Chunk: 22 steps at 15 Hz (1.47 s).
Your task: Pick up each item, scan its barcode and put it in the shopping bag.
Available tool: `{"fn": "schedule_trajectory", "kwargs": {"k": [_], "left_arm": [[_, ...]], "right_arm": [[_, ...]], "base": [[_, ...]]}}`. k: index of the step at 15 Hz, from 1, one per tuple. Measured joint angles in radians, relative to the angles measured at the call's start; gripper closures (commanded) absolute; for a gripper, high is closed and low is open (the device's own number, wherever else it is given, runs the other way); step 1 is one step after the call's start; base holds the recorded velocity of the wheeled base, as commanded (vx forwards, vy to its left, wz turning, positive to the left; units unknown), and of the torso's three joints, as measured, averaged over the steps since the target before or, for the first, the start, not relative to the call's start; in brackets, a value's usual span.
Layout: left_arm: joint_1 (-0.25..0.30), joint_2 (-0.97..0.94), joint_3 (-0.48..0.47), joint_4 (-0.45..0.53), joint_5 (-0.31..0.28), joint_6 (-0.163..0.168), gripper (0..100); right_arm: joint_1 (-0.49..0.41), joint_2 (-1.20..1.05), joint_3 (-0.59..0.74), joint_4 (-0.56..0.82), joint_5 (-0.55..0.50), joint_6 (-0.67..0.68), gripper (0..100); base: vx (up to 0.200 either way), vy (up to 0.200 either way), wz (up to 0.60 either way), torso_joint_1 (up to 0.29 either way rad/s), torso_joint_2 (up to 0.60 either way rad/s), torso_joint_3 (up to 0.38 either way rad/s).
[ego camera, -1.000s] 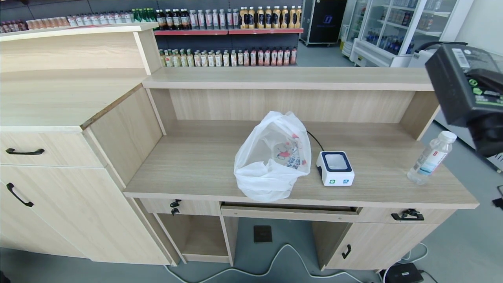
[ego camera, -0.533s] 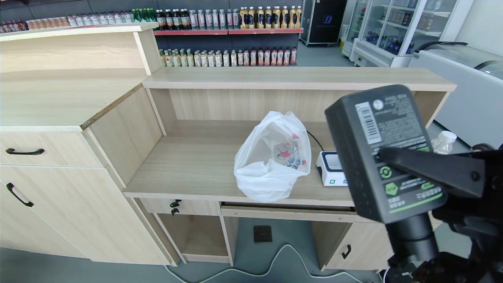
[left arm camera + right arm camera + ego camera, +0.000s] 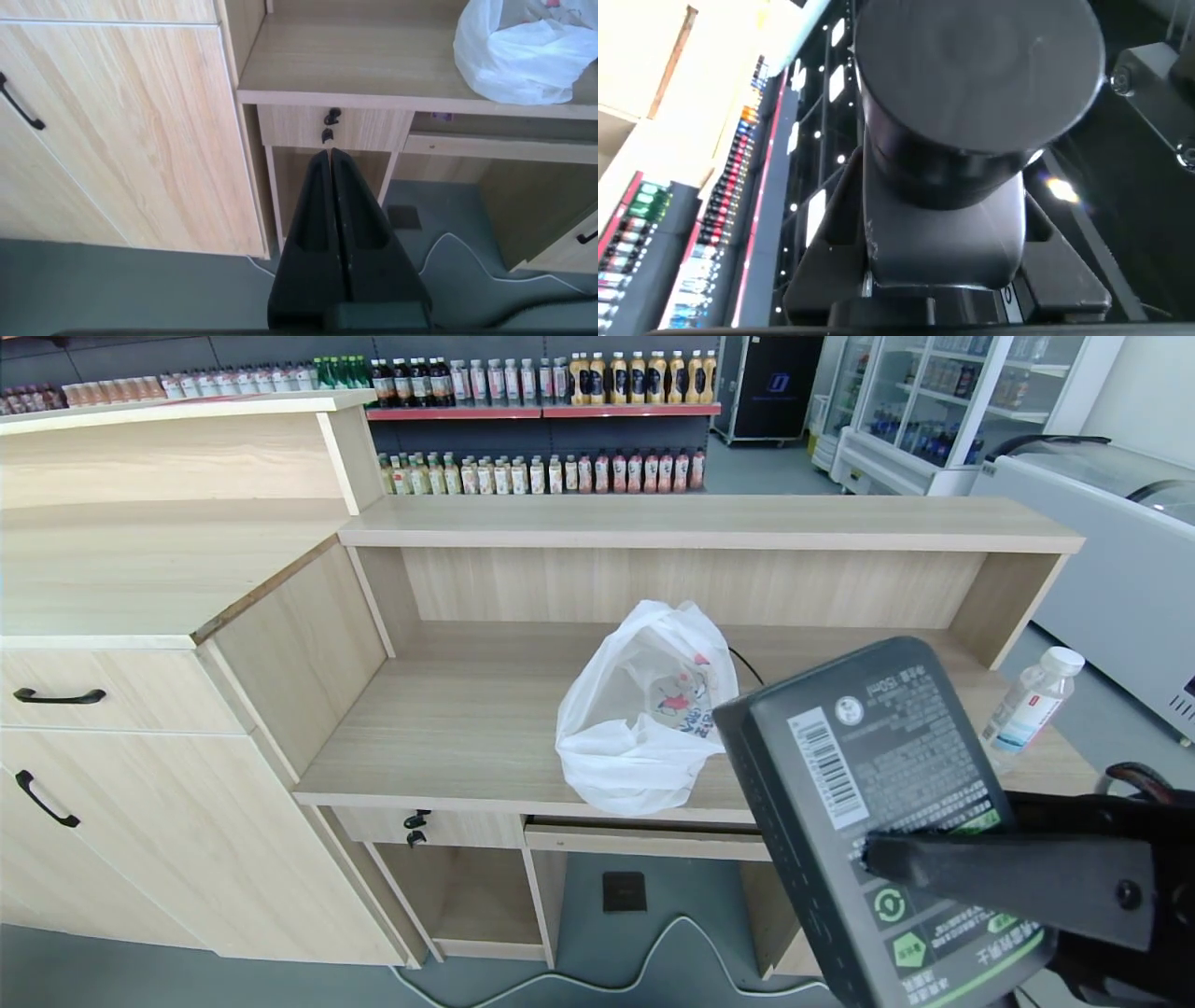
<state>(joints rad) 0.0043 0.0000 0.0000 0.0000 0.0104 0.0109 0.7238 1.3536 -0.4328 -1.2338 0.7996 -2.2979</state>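
White barcode sticker (image 3: 829,767), round white seal (image 3: 849,710), dense pale small print and green symbols (image 3: 889,903) on the black bottle (image 3: 920,775), all upside down and too fine to read. Red-and-blue cartoon print on the shopping bag (image 3: 644,719), and a red-and-blue label on the water bottle (image 3: 1032,705) at the tabletop (image 3: 467,728) edge, neither legible.

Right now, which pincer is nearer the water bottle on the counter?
Right. The right pincer, clamping a black bottle, is raised before the counter's right part, by the water bottle; the left pincer hangs low before its left end, past the shopping bag.
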Motion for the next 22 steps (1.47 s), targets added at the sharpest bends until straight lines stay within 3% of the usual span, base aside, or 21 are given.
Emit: {"fn": "schedule_trajectory", "kwargs": {"k": [4, 9, 16, 22], "left_arm": [[0.0, 0.0, 0.0, 0.0, 0.0, 0.0, 100], [0.0, 0.0, 0.0, 0.0, 0.0, 0.0, 100], [0.0, 0.0, 0.0, 0.0, 0.0, 0.0, 100], [0.0, 0.0, 0.0, 0.0, 0.0, 0.0, 100]], "right_arm": [[-0.006, -0.02, 0.002, 0.005, 0.003, -0.067, 100], [-0.044, -0.046, 0.009, 0.153, 0.057, -0.176, 100], [-0.119, -0.05, 0.006, 0.252, 0.031, -0.172, 100], [-0.127, -0.052, 0.006, 0.258, 0.032, -0.166, 100]], "base": [[0.0, 0.0, 0.0, 0.0, 0.0, 0.0], [0.0, 0.0, 0.0, 0.0, 0.0, 0.0], [0.0, 0.0, 0.0, 0.0, 0.0, 0.0], [0.0, 0.0, 0.0, 0.0, 0.0, 0.0]]}}
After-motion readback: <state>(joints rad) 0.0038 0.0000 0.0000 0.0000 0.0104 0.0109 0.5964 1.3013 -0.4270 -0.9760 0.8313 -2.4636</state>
